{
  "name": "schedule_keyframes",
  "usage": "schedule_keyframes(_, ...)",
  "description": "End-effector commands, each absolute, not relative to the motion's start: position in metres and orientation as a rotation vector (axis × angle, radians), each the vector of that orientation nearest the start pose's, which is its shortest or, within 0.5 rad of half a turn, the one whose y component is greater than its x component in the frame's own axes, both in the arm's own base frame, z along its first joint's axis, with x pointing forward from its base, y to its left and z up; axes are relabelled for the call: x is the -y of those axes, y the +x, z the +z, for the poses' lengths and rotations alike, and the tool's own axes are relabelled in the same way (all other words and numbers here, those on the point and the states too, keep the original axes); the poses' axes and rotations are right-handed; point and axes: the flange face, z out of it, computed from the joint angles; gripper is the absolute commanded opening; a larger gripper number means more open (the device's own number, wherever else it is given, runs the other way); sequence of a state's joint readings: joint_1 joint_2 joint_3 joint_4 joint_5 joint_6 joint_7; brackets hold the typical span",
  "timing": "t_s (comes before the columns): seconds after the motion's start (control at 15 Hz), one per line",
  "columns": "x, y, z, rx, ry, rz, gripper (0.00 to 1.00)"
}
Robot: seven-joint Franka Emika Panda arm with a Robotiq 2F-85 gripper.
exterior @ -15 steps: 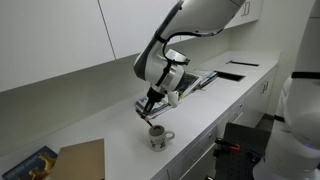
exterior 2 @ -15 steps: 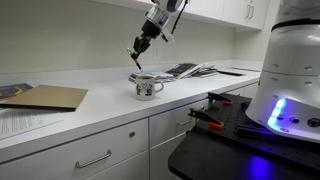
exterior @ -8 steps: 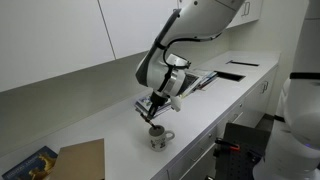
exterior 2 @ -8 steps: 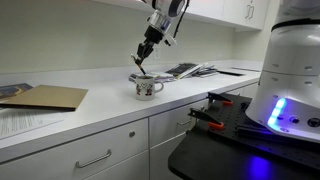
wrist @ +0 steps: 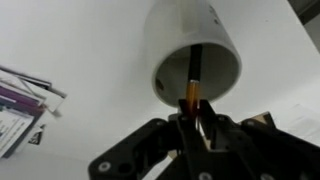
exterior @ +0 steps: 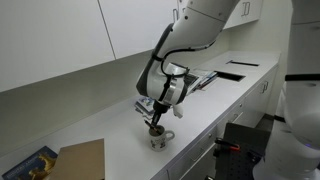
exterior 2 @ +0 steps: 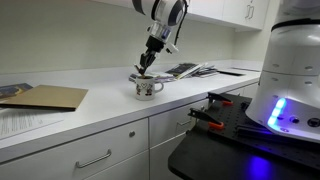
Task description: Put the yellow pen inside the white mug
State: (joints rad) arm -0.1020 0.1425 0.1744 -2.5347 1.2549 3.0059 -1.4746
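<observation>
So the gripper (wrist: pixel 192 118) was coming down right over the white mug (wrist: pixel 190 25), its fingers pinched tight on the yellow pen (wrist: pixel 192 88). In the wrist view the pen stuck out from between the fingers and pointed straight down into the mug's mouth. Its darker far tip showed against the dark inside, though I couldn't tell how deep it actually reached. The mug stood upright on the white counter (exterior: pixel 105 125) with its handle out to one side. In both exterior views the arm bent down over it from above, with the gripper just above the rim; in an exterior view (exterior 2: pixel 146 72) it looked nearly touching the mug (exterior 2: pixel 147 89). The pen itself showed as a thin dark stick in those shots. Other stuff on the counter: a messy stack of papers (exterior 2: pixel 188 70) further along past the mug, and a flat brown cardboard sheet (exterior 2: pixel 48 97) well off on the other side. A couple of orange-handled clamps (exterior 2: pixel 203 118) lay on the dark cart in front of the cabinets.
</observation>
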Motion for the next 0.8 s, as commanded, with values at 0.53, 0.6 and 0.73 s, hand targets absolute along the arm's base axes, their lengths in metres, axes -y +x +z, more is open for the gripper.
schedule_keyframes(0.53,0.027,0.453,0.220,0.392,-2.948,-0.567,0.87)
schedule_keyframes(0.6,0.026,0.453,0.222,0.378,-2.945,-0.559,0.95)
schedule_keyframes(0.73,0.025,0.452,0.222,0.359,-2.938,-0.501,1.00)
